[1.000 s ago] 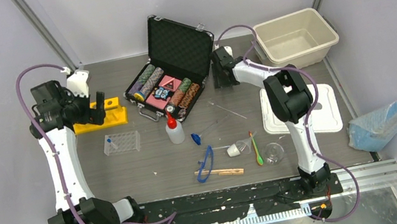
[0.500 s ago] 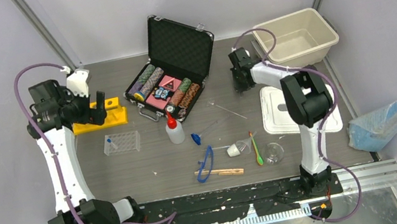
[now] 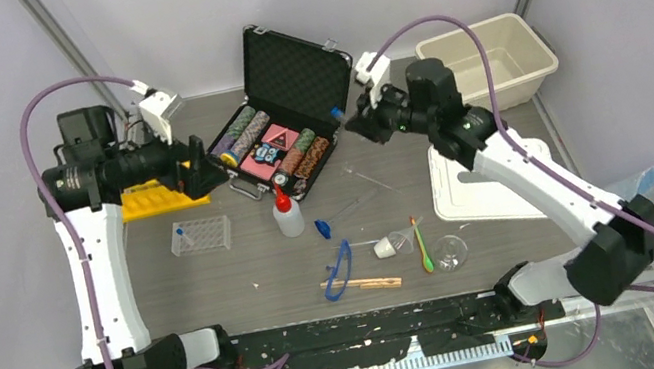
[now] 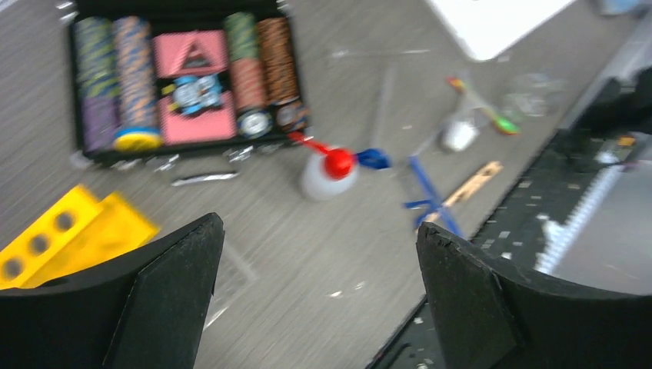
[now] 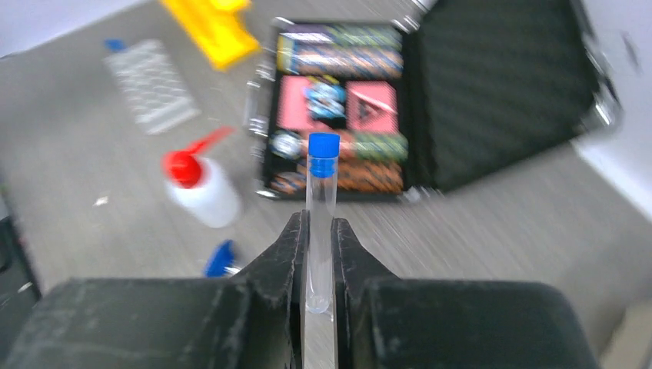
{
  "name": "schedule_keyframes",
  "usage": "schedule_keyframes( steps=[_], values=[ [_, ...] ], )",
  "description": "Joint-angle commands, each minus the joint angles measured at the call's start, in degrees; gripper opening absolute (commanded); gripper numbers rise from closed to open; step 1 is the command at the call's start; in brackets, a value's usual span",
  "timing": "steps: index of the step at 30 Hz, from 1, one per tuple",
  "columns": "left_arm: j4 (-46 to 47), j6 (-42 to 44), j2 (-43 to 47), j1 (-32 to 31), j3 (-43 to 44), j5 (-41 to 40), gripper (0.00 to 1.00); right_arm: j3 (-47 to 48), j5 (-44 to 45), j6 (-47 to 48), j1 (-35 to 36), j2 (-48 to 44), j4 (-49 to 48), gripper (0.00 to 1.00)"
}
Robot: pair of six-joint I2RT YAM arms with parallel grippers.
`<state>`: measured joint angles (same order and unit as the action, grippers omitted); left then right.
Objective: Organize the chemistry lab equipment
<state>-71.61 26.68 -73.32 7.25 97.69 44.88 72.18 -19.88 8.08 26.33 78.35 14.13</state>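
Progress: early, by my reading. One tube is in the air, one is racked, and most of the equipment lies loose in front of the black case (image 3: pixel 298 73).
Right gripper (image 5: pixel 319 223): jaws are pinching a blue-capped tube (image 5: pixel 323 192) by its lower part, with the cap pointing away from the wrist. From overhead I see it hover just off the case's right side.
Left gripper (image 4: pixel 319 254): jaws are spread wide with nothing between them. It is raised between the yellow tube rack (image 3: pixel 159 202) and the case.
Yellow tube rack: left of the case. The holes I can see from the left wrist are bare.
Clear tube rack (image 3: pixel 202 235): in front of the case and to its left. One racked tube (image 3: pixel 179 233) stands at the end farther from the case, and the other slots look vacant.
Beige bin (image 3: pixel 539 56): well to the right of the case. I see nothing in it.
Black case: open and packed with striped poker chips. It is not part of my job.
Loose in front of the case: the red-capped squeeze bottle (image 3: pixel 287 214) is nearest it. Farther out lie the blue goggles (image 3: pixel 341 268), wooden clamp (image 3: pixel 361 285) and green spatula (image 3: pixel 424 249). A small white piece (image 3: pixel 384 247) beside the spatula may be the funnel, but it is too small to tell.
Left to do: I judge the held tube belongs in a rack. After that, every loose item needs a home.
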Motion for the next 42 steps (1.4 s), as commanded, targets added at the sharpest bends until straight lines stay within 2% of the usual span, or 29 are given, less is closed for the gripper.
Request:
schedule_keyframes(
  steps=[1,4,7,10,14,18,33,37,38,39,40,41,42],
  values=[
    [-1.0,-11.7,-0.3,-5.5,2.2,11.8,0.95,-0.7,-6.9,11.0,9.7,-4.7,-2.8,0.05],
    [6.6,-21.9,1.3,-9.6,-3.2,16.6,0.91,-2.3,-4.2,14.4,16.0,-6.6,-5.3,0.05],
    [12.0,-28.7,2.6,-12.2,-8.3,16.7,0.84,-2.2,-0.6,15.9,22.5,-6.0,-5.4,0.05],
    [12.1,-29.3,3.5,-15.0,-11.2,13.6,0.78,-1.5,0.7,15.6,26.0,-5.2,-6.4,0.05],
    [15.1,-32.5,4.1,-16.4,-14.3,14.9,0.69,-1.4,1.6,16.1,28.6,-4.4,-8.5,0.05],
    [15.2,-31.8,4.5,-18.3,-15.4,13.7,0.59,-0.7,2.4,16.6,30.2,-3.2,-8.6,0.05],
    [16.5,-33.2,4.9,-20.1,-18.3,13.7,0.27,-0.1,5.5,17.5,31.7,-1.2,-10.8,0.05],
    [16.8,-33.6,4.8,-20.0,-18.5,13.3,0.08,0.0,5.6,17.4,31.7,-0.9,-11.1,0.06],
    [16.4,-33.1,4.7,-20.0,-18.2,12.4,0.01,0.0,5.6,17.5,31.7,-1.0,-11.0,0.17],
    [15.6,-32.1,4.6,-20.0,-17.8,11.3,0.0,0.0,6.2,17.5,31.7,-1.0,-10.8,0.25],
    [14.7,-30.9,4.6,-19.9,-17.0,9.8,0.0,-0.1,7.0,17.1,31.7,-1.3,-10.7,0.41],
    [13.5,-29.3,4.8,-19.6,-16.4,8.0,0.0,-0.2,9.0,16.7,31.6,-1.5,-10.4,0.5],
    [12.4,-27.5,4.9,-19.2,-15.8,5.6,0.0,-0.2,9.6,16.1,31.4,-1.9,-9.8,0.67]
  ],
)
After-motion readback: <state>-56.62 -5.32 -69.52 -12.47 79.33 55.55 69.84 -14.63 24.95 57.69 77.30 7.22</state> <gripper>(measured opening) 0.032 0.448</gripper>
